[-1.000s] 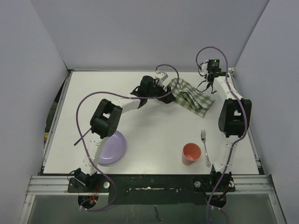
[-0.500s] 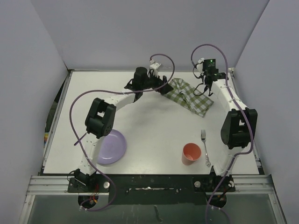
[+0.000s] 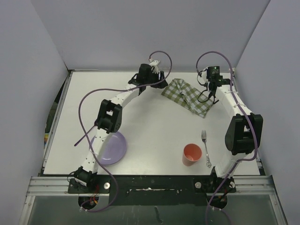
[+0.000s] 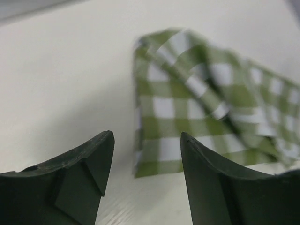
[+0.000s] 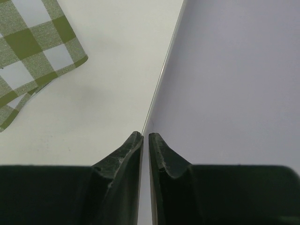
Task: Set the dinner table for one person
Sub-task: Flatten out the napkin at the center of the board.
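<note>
the top view alone shows the whole dinner table (image 3: pixel 154 124), white and wide, with both arms reaching to its far side. it also shows a purple plate (image 3: pixel 112 147) near the left arm's base, and an orange cup (image 3: pixel 191 154) with a fork (image 3: pixel 205 147) just beside it on the right. neither wrist camera catches these.

the green-and-white checked cloth (image 3: pixel 187 95) lies crumpled at the far middle of the table, between the two wrists.

the left wrist view gives what the top view cannot: the left gripper (image 4: pixel 147 136) has a clear gap between its jaws with nothing in it. the cloth's folded corner lies just ahead, a little blurred; i cannot tell whether the tips touch it.

the right wrist view shows the right gripper (image 5: pixel 145 136) with its jaws almost together, only a thin slit between them, holding nothing. it points at the table's metal edge by the grey wall (image 5: pixel 234 79), and a corner of the cloth sits apart at upper left.
</note>
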Controlling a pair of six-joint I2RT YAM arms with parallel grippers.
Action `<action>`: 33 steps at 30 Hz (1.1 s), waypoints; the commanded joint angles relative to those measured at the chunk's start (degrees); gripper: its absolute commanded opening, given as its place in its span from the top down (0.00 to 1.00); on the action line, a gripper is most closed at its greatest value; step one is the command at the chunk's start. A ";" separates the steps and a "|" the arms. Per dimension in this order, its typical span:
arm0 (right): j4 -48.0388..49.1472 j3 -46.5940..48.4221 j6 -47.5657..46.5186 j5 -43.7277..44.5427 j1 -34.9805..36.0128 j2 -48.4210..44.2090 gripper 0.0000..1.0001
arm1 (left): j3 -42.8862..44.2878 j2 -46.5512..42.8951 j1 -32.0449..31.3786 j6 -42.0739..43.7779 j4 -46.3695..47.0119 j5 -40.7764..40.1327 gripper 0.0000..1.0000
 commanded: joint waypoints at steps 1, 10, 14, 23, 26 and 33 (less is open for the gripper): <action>0.39 2.21 0.49 1.08 0.14 -4.19 0.87 | 3.25 4.65 -0.52 5.13 -10.28 -6.35 0.37; -0.99 3.25 2.08 0.91 0.30 -2.77 0.87 | 5.55 5.64 -6.56 17.84 -13.86 -10.97 0.13; -1.60 3.81 2.22 0.99 0.48 -2.32 0.87 | 4.43 6.07 -7.10 18.27 -16.33 -7.83 0.14; -1.98 2.77 1.85 0.04 0.90 -3.39 0.87 | -3.63 2.63 -6.42 15.96 -17.41 -10.48 0.75; -2.13 2.23 2.14 -0.22 1.82 -3.46 0.87 | -4.34 1.05 -5.10 12.77 -19.69 -8.64 1.00; -2.25 1.96 1.93 0.08 4.80 -3.53 0.88 | -16.45 -8.98 -3.34 7.46 -19.52 -2.48 1.00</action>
